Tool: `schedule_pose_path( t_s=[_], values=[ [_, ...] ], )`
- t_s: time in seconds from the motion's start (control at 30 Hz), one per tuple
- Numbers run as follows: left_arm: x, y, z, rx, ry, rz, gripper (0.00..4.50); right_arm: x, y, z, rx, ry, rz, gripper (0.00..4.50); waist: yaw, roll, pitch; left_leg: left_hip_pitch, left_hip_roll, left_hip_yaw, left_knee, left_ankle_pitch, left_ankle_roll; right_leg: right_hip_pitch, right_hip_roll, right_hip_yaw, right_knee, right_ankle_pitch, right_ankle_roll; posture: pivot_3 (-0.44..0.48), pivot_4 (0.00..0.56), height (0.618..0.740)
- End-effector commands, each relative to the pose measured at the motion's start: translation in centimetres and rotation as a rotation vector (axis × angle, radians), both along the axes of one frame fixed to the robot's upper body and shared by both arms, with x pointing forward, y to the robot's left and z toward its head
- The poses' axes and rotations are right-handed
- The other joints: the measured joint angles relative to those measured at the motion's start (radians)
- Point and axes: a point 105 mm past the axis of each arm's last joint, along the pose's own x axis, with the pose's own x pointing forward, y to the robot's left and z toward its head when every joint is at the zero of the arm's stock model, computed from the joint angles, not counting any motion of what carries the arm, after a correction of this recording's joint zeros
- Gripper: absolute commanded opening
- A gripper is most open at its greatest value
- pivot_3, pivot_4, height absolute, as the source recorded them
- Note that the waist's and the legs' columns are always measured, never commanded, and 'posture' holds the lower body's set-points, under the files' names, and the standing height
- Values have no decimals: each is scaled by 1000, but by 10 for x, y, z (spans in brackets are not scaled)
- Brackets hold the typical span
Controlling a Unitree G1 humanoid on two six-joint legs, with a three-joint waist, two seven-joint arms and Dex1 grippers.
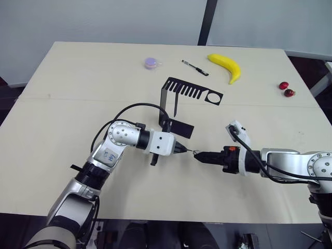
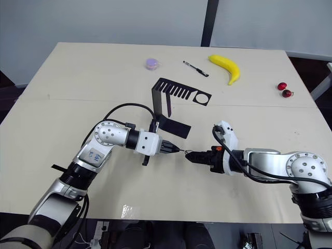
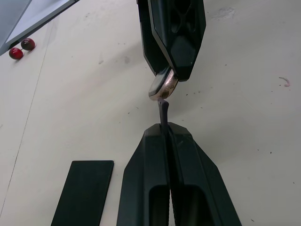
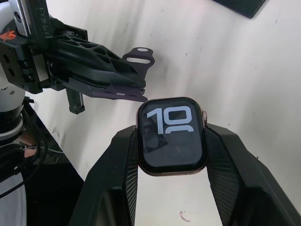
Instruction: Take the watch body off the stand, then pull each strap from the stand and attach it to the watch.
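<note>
We hold watch [image 4: 172, 136] in right pincer [image 4: 172, 141], strap [image 4: 123, 93] pinched in left pincer [image 3: 165, 134]; slight tilt risks strap missing slot.

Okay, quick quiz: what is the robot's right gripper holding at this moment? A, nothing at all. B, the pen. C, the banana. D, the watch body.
D: the right gripper has its two fingers clamped on the sides of the watch body, screen with white digits facing the wrist camera, while the left gripper brings a strap up to its edge.
</note>
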Motion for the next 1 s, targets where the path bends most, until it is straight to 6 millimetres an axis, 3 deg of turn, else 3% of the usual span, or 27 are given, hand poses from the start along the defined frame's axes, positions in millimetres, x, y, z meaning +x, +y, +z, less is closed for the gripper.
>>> schedule_pose_path(
  t_s=[0.03,0.57,1.0],
  values=[
    [-4,-4,9,-16,-34,-25,0,0,3,11,47,-26,7,1524,0,0,0,0,0,0,0,0,0,0,0,0,0,0,0,0,150,740],
    [-4,-2,8,-10,-32,-23,0,2,-4,9,36,-18,-15,1524,0,0,0,0,0,0,0,0,0,0,0,0,0,0,0,0,150,740],
    [-4,-4,8,-15,-29,-26,0,2,2,14,54,-35,2,1524,0,0,0,0,0,0,0,0,0,0,0,0,0,0,0,0,150,740]
  ],
)
